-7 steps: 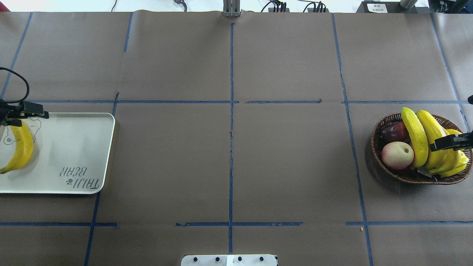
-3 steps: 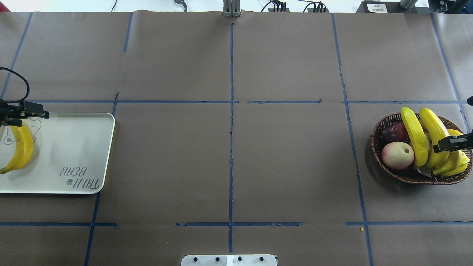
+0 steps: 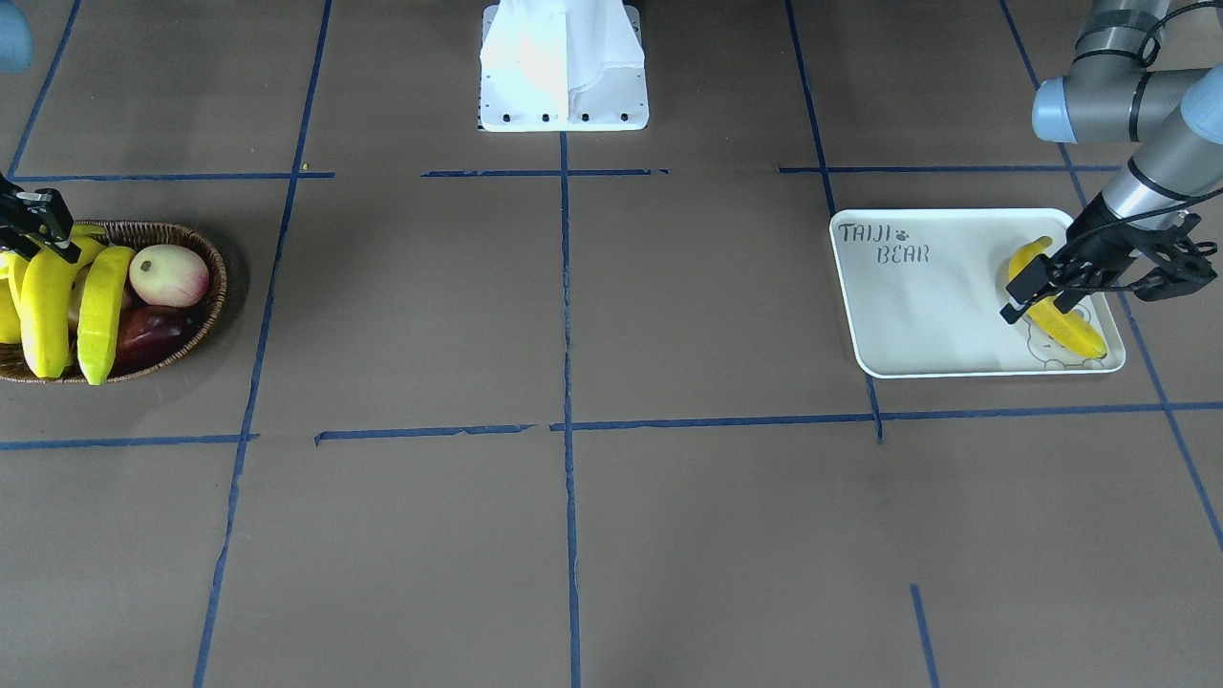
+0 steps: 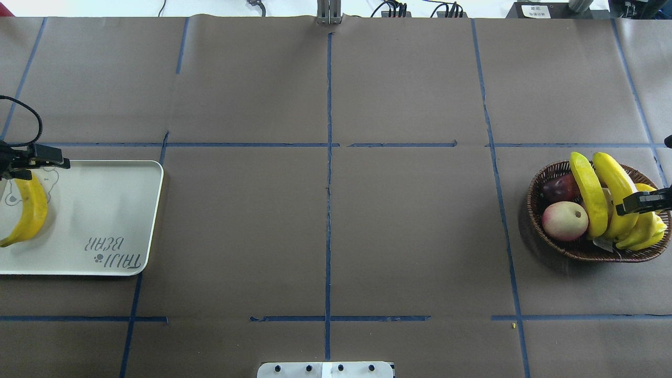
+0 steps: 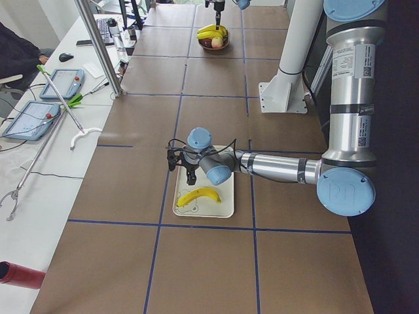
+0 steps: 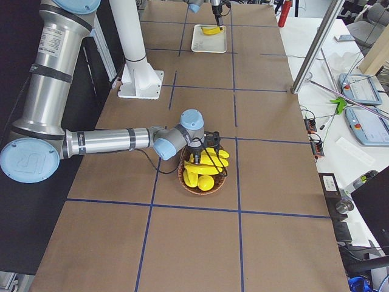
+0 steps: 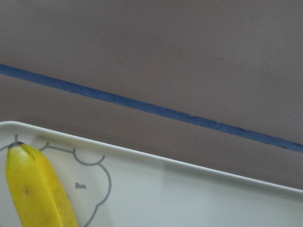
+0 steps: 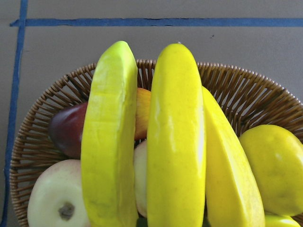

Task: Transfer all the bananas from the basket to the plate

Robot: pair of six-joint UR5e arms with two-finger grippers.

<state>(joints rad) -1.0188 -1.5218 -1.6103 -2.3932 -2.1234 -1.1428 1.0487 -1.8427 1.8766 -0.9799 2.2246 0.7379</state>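
Note:
One banana point(image 4: 31, 210) lies on the white "TAIJI BEAR" plate point(image 4: 105, 210) at the table's left end; it also shows in the front view point(image 3: 1070, 330) and the left wrist view point(image 7: 38, 189). My left gripper point(image 4: 37, 165) hovers open just over its far end. The wicker basket point(image 4: 531, 210) stands at the right end. My right gripper point(image 4: 630, 206) is shut on a yellow banana point(image 4: 614, 178), which shows in the middle of the right wrist view point(image 8: 175, 142). A greener banana point(image 4: 590, 194) leans beside it. More yellow fruit point(image 4: 648, 233) lies under the gripper.
A pale pink fruit point(image 4: 564, 220) and a dark red fruit point(image 4: 559, 188) sit in the basket's left half. Brown paper with blue tape lines covers the table between plate and basket. The robot's white base plate point(image 4: 325, 369) is at the near edge.
My right gripper has shifted slightly right, and the banana in it has tilted away from the greener one, opening a gap. The left gripper has barely moved over the plate.

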